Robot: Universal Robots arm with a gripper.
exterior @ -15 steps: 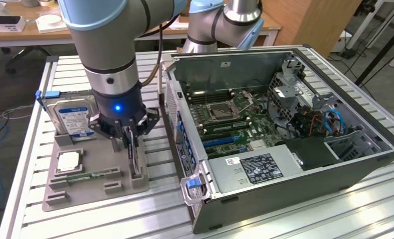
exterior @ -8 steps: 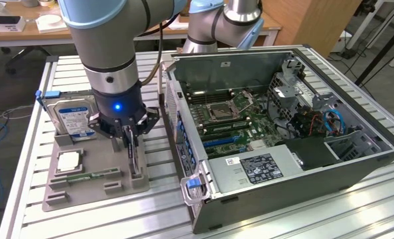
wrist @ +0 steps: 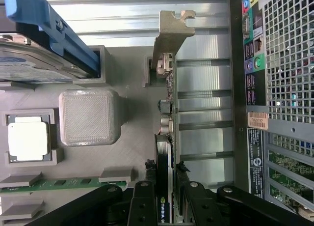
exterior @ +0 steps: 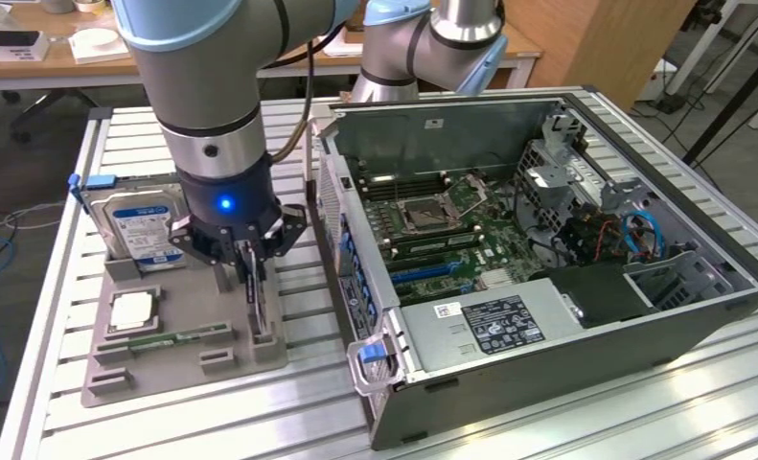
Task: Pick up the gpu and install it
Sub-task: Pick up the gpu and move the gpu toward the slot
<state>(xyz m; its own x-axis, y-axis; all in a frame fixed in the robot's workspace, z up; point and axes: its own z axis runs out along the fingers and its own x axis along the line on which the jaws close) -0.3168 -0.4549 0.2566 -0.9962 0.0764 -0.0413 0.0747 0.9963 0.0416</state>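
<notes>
The gpu (exterior: 261, 307) is a thin dark card standing on edge in a slot of the grey holder tray (exterior: 161, 374), close to the open computer case (exterior: 545, 249). My gripper (exterior: 251, 270) comes straight down on the card's top edge. In the wrist view its black fingers (wrist: 143, 199) sit tight against both faces of the gpu (wrist: 165, 172), so it is shut on the card. The card's silvery bracket (wrist: 171, 37) points away from the fingers. The card's lower edge looks seated in the tray.
The tray also holds a silver hard drive (exterior: 142, 230) in a blue-handled caddy, a CPU chip (exterior: 132, 311) and a green memory stick (exterior: 168, 337). The case's rear panel (wrist: 274, 88) stands right beside the card. A second arm (exterior: 430, 38) stands behind the case.
</notes>
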